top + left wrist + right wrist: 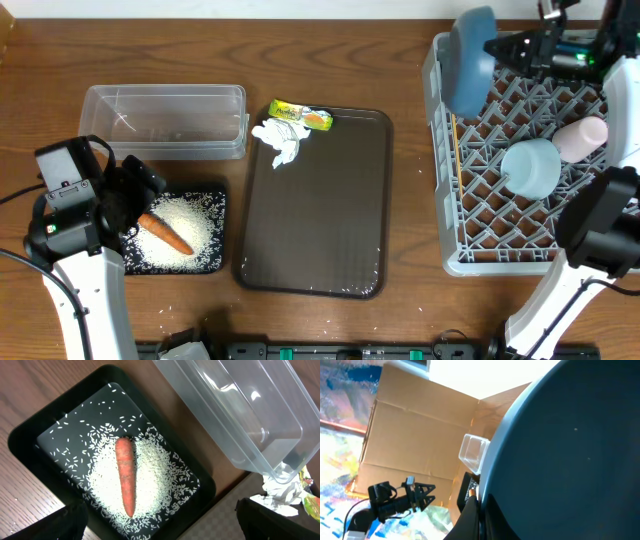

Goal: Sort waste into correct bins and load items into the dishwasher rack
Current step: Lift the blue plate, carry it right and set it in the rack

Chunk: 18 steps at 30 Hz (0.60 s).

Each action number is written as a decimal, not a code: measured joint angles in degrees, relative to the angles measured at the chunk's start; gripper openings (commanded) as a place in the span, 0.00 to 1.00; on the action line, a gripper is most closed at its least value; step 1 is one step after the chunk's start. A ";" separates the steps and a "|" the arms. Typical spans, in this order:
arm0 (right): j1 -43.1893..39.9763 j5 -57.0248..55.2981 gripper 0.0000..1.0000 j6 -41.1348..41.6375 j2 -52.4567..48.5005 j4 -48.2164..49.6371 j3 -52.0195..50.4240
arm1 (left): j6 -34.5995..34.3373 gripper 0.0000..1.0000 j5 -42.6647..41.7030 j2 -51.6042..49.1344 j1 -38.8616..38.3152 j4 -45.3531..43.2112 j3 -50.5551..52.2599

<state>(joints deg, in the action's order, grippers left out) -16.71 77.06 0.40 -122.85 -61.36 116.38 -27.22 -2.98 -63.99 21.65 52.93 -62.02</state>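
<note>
An orange carrot [165, 235] [125, 477] lies on white rice grains [190, 225] [155, 485] in the black tray [215, 262] [30, 435]. My left gripper [135, 195] [160, 530] hangs open just above that tray, holding nothing. The clear tub [165, 120] [240, 415] stands behind it. A crumpled tissue [280, 142] [280, 491] and a yellow-green wrapper [300, 115] [311, 502] lie on the brown tray [320, 220]. My right gripper [500, 48] [481, 515] is shut on the rim of the dark-blue bowl [468, 62] [565, 450], held on edge over the grey rack [450, 200]. A light-blue cup [530, 168], a pink cup [582, 138] and chopsticks [454, 130] sit in the rack.
A few stray rice grains [170, 308] lie on the wooden table in front of the black tray. The right arm's base [600, 230] stands in front of the rack. A cardboard box [420, 435] shows behind the bowl in the right wrist view.
</note>
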 measured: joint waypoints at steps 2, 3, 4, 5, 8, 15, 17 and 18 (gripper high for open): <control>-0.28 -0.31 0.15 0.15 0.00 -0.15 0.00 | 0.00 0.97 0.00 0.00 0.00 0.00 0.00; -0.33 -0.66 0.16 0.48 0.00 -0.17 0.00 | 0.00 0.97 0.00 0.00 0.00 0.00 0.00; -0.42 -1.36 0.16 0.57 0.00 -0.11 0.00 | -0.02 0.97 0.00 0.00 0.00 -0.02 0.00; -0.55 -1.92 0.16 0.92 0.00 -0.13 0.00 | 0.00 0.97 0.00 0.00 0.00 0.00 0.00; -1.27 -6.01 0.19 3.48 0.00 -0.72 0.00 | 0.00 0.97 0.00 0.00 0.00 0.00 0.00; -2.99 -23.04 0.99 9.22 2.43 -5.01 0.81 | 0.00 0.97 0.00 0.00 0.00 0.00 0.00; -3.21 -28.15 0.99 10.56 4.92 -5.99 1.75 | 0.00 0.97 0.00 0.00 0.00 0.00 0.00; -3.21 -30.45 0.99 11.23 6.38 -6.58 2.29 | 0.00 0.97 0.00 0.00 0.00 -0.02 0.00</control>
<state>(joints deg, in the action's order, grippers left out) -19.92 46.61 11.64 -116.46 -67.94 118.67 -27.22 -2.98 -63.99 21.65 52.90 -62.02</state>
